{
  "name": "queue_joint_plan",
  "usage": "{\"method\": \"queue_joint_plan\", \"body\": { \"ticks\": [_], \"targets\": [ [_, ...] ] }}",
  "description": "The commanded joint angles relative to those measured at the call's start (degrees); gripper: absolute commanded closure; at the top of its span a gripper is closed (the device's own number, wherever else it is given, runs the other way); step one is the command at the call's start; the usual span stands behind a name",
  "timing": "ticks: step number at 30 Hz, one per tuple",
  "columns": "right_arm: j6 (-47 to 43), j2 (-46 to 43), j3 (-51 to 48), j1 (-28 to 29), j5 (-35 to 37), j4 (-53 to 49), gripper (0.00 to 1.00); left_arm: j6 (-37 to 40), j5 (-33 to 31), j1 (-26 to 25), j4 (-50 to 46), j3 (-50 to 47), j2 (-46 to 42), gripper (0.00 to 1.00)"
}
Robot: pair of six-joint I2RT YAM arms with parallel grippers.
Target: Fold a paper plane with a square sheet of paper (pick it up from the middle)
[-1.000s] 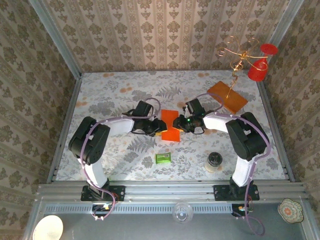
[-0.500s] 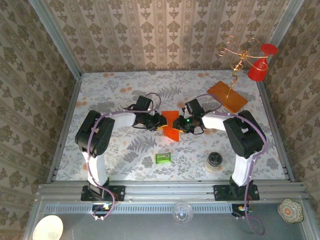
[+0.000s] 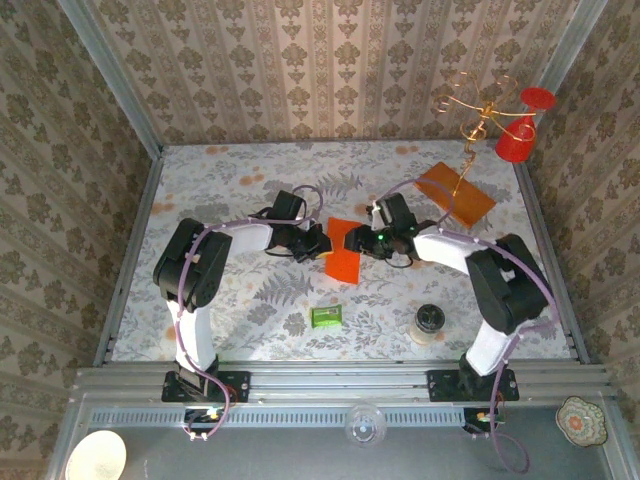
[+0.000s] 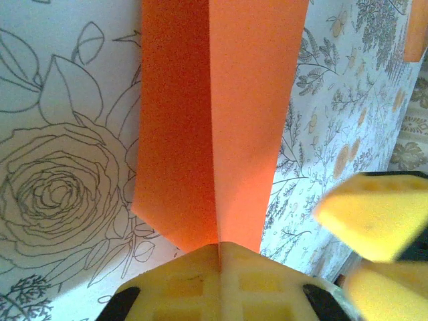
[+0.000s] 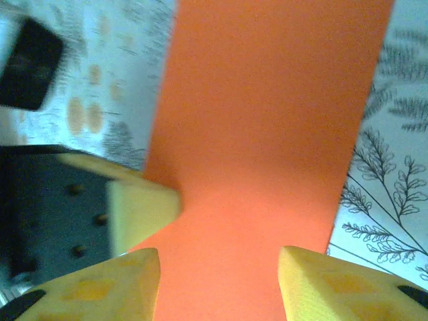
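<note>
Left gripper (image 4: 219, 257) clamped onto sheet (image 4: 200, 120), right gripper (image 5: 219, 284) opened

Tight in the middle of the desk (image 3: 230, 190): the left pincer (image 3: 321, 244) is clamped on the square sheet of paper (image 3: 343, 260), the right pincer (image 3: 354, 240) is spread just beside it, and hardly any gap is seen between them. Open room is offered by the far strip. The near side is narrowed by a green packet (image 3: 326, 316) and a small jar (image 3: 430, 322). The far right corner is blocked by a brownish board (image 3: 455, 193) and wire stand (image 3: 478, 105).
</note>
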Motion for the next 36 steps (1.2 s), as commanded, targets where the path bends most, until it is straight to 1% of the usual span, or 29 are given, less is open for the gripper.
{"method": "queue_joint_plan", "body": {
  "ticks": [1, 3, 5, 6, 10, 13, 23, 30, 32, 36],
  "targets": [
    [-7.61, -6.85, -2.47, 2.16, 7.50, 3.15, 0.44, -2.46, -0.68, 1.20, 0.91, -1.28, -1.99, 0.97],
    [-11.06, -9.67, -4.63, 3.78, 11.23, 5.25, 0.42, -3.35, -1.28, 1.65, 1.44, -1.84, -2.60, 0.97],
    [-13.89, -11.49, -6.02, 4.87, 12.50, 6.91, 0.39, -3.76, -1.30, 2.17, 1.37, -2.10, -3.13, 0.97],
    [-15.15, -11.91, -6.45, 5.46, 12.91, 7.51, 0.37, -4.06, -2.63, 2.50, 1.43, -2.26, -3.31, 0.97],
    [-21.83, -12.07, -7.39, 9.08, 16.03, 9.98, 0.30, -5.89, -3.30, 3.50, 2.62, -3.24, -4.02, 0.97],
    [-27.10, -10.65, -8.28, 12.12, 18.78, 13.15, 0.27, -6.63, -3.67, 3.69, 2.75, -3.43, -4.47, 0.97],
    [-39.33, -2.79, -7.64, 17.83, 17.63, 17.37, 0.28, -8.69, -3.33, 3.85, 2.12, -3.48, -5.33, 0.97],
    [-43.71, 1.40, -7.06, 19.74, 22.78, 19.07, 0.28, -10.05, -2.31, 3.89, 2.61, -3.60, -5.62, 0.97],
    [-43.95, 2.51, -7.44, 19.73, 25.00, 21.06, 0.29, -10.45, -2.18, 3.91, 2.92, -3.67, -5.79, 0.97],
    [-45.43, 3.59, -7.96, 19.70, 26.81, 24.31, 0.31, -10.37, -2.10, 3.87, 2.63, -3.52, -5.97, 0.97]
  ]
}}
